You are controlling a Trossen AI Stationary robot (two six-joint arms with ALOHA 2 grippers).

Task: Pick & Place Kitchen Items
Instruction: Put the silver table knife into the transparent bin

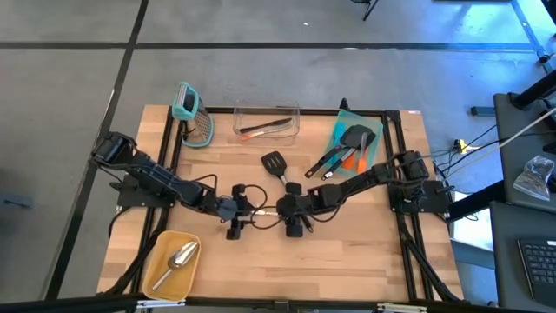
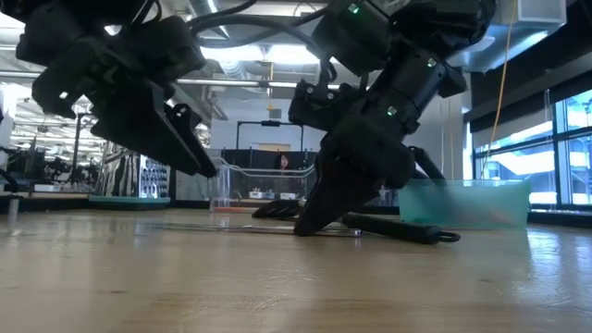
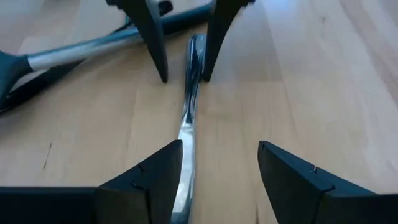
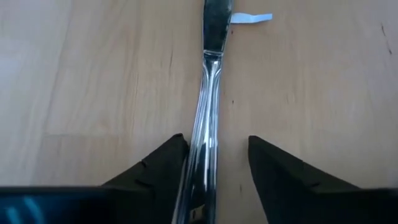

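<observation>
A thin silver table knife (image 3: 189, 106) lies flat on the wooden table (image 1: 347, 252) at its middle. Both grippers are over it from opposite ends. My right gripper (image 4: 217, 149) is open, with its fingertips down at the table on either side of the knife's handle (image 4: 208, 124). My left gripper (image 3: 221, 155) is open and hangs a little above the blade end, clear of the table in the low view. A black slotted turner (image 1: 276, 165) lies on the table just beyond the two grippers. My right gripper's fingers come slanting down from the table's right and lie along the knife, which rests flat on the table. One finger (image 4: 165, 165) stands right beside the handle's side. I cannot tell whether it touches.
At the far right a teal tray (image 1: 340, 130) holds several utensils. A clear box (image 1: 295, 111) with thin pieces stands at the far middle, with a teal grater (image 1: 193, 117) to its left. A yellow plate (image 1: 161, 243) with a silver scoop (image 1: 178, 259) sits near left.
</observation>
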